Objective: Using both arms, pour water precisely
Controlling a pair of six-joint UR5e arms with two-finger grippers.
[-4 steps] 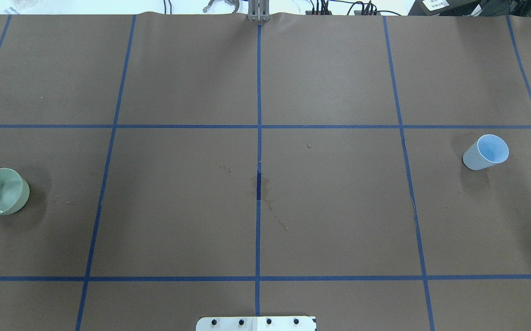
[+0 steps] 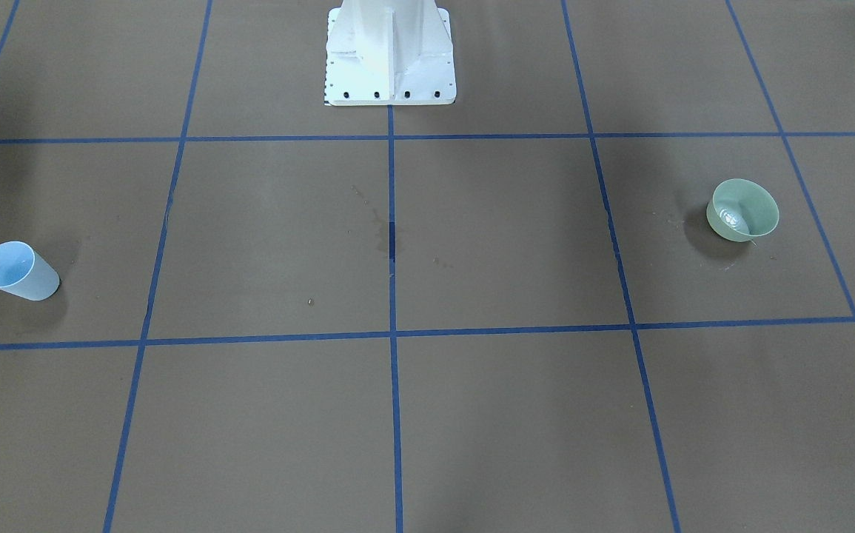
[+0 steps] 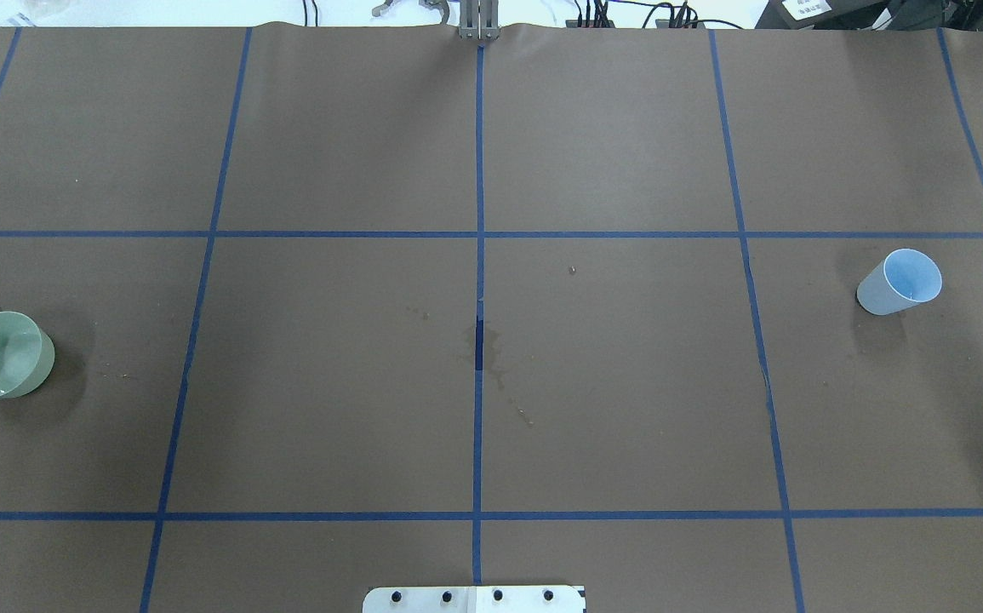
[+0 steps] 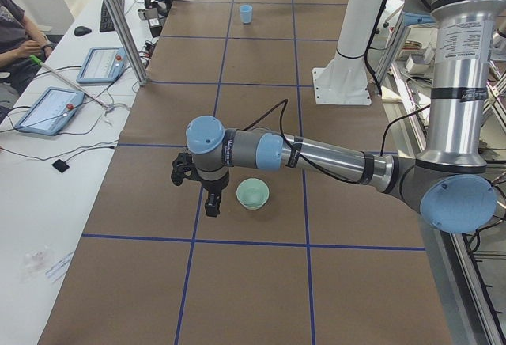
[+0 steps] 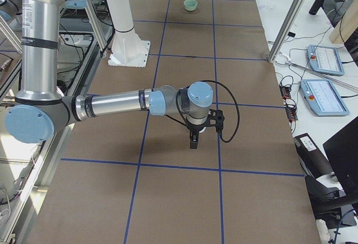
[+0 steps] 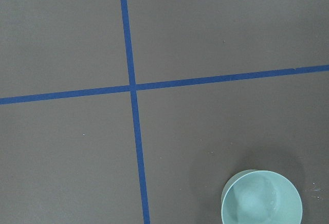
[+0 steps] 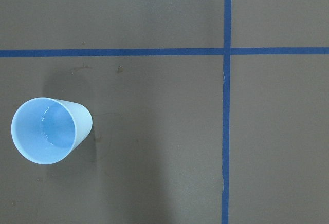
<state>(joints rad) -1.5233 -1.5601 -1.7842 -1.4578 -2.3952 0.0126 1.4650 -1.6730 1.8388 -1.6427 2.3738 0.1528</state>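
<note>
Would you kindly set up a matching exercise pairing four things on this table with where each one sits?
Things: 1 blue cup; 2 green bowl; 3 white pedestal; 4 dark stain.
Places: A on the centre tape line, mid-table; B far on the robot's left; C at the robot's edge of the table; D far on the robot's right.
Pairs: 1-D, 2-B, 3-C, 4-A.

Blue cup stands upright at lower left, water glinting faintly inside; tape cross at upper right.
</note>
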